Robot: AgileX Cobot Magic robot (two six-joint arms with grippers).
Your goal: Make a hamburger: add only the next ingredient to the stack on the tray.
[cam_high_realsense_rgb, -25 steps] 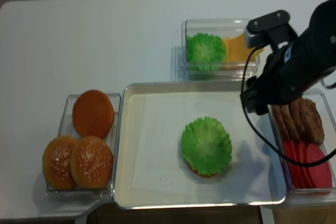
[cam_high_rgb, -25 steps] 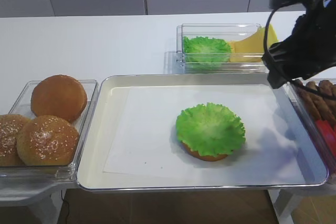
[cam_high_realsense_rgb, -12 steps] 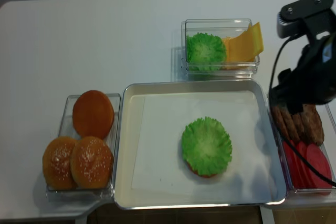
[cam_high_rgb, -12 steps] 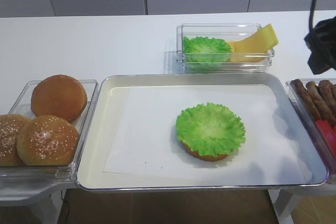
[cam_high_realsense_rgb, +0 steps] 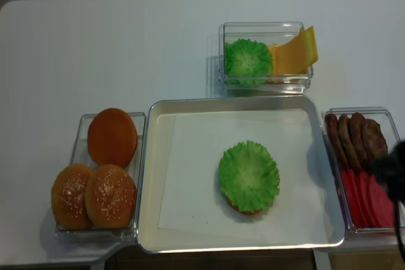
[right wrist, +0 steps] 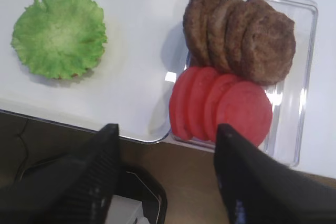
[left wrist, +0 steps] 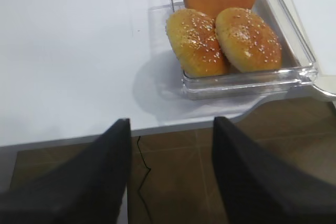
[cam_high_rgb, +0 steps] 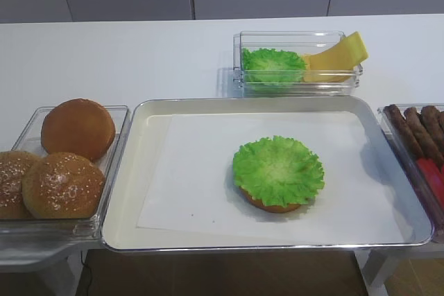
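White desk (cam_high_rgb: 139,53) carries one tray (cam_high_rgb: 132,171); on it we see one lettuce leaf (cam_high_rgb: 278,169) covering the stack (cam_high_rgb: 274,206); three buns (cam_high_rgb: 78,128), four patties (right wrist: 239,32), four tomato slices (right wrist: 220,108); right claw (right wrist: 165,179) and left claw (left wrist: 169,174) both spread, empty.

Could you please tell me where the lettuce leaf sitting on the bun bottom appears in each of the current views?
Exterior high: the lettuce leaf lies right of centre on the tray.
Exterior high (realsense): lettuce leaf slightly right of centre, lower half.
Right wrist: lettuce leaf at upper left.
Left wrist: not in it.
Shared landmark: the tray's white paper liner under the leaf.
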